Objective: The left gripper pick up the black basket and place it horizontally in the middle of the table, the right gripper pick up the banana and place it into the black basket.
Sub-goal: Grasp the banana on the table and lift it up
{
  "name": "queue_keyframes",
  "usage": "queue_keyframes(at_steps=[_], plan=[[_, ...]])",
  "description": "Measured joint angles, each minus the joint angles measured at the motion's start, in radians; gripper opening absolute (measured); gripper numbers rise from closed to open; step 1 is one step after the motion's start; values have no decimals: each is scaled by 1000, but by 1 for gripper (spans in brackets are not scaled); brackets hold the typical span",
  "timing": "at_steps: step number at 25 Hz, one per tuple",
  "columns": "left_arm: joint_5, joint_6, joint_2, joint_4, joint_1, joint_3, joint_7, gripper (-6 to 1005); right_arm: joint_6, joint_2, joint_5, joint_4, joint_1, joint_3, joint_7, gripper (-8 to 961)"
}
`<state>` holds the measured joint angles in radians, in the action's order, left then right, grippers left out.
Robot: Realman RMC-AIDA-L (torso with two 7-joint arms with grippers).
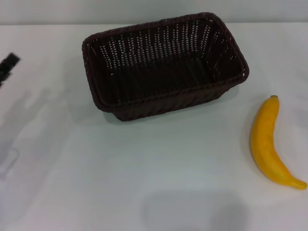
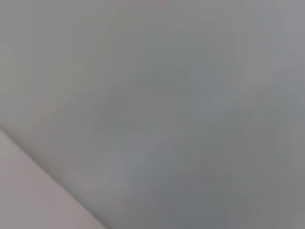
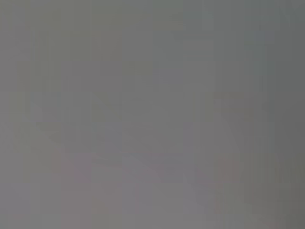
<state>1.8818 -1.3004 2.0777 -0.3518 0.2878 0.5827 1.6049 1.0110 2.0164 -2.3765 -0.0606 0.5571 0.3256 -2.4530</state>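
Note:
The black basket [image 1: 163, 65] stands upright and empty on the white table [image 1: 144, 168], at the back middle, its long side slightly slanted. The yellow banana [image 1: 269, 144] lies on the table at the right, in front of the basket's right end and apart from it, stem tip pointing away from me. A small black part of my left gripper [image 1: 8, 65] shows at the far left edge, well left of the basket and apart from it. My right gripper is out of view. Both wrist views show only plain grey.
The table's far edge [image 1: 48, 24] runs just behind the basket. Faint arm shadows lie on the table at the left [image 1: 24, 139] and at the front middle [image 1: 192, 209].

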Motion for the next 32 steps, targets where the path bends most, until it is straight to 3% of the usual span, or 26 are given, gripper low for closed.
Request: queue_keyframes(at_steps=[3,8,11,13,16,18,20,23,25,27,29,30,32], plan=[[145,-3,1,137,-1,0,251,824,-32,-1,0,-5,-13,-2,76,872],[269,1,5,256,9,0,535,821,-32,-8,13,-14,-30,37,215,872],[344,-28,11,317,20,0,676,821,-33,-13,20,-85,-66,148,399,872],[379,-69,13,352,25,0,764,821,-34,-25,48,-174,-106,274,529,872],[401,-105,12,376,27,0,879,821,-28,-73,135,-311,-158,444,731,872],[404,-95,10,376,25,0,898,820,16,-131,237,-399,-181,539,846,871],[418,-80,8,370,22,0,899,820,80,-174,334,-472,-191,589,930,871],[446,-72,6,367,24,0,900,820,167,-194,472,-612,-210,598,1032,870],[461,-69,5,362,27,0,900,820,193,-183,578,-746,-236,595,1118,869],[471,-60,4,352,28,0,901,820,198,-158,725,-929,-267,595,1228,869],[475,-49,4,345,28,0,901,820,202,-115,913,-1142,-298,596,1351,868],[475,-45,4,343,29,0,901,821,213,-79,1042,-1290,-317,600,1436,865],[483,-28,4,343,34,0,902,821,234,-30,1239,-1496,-341,616,1567,860]])
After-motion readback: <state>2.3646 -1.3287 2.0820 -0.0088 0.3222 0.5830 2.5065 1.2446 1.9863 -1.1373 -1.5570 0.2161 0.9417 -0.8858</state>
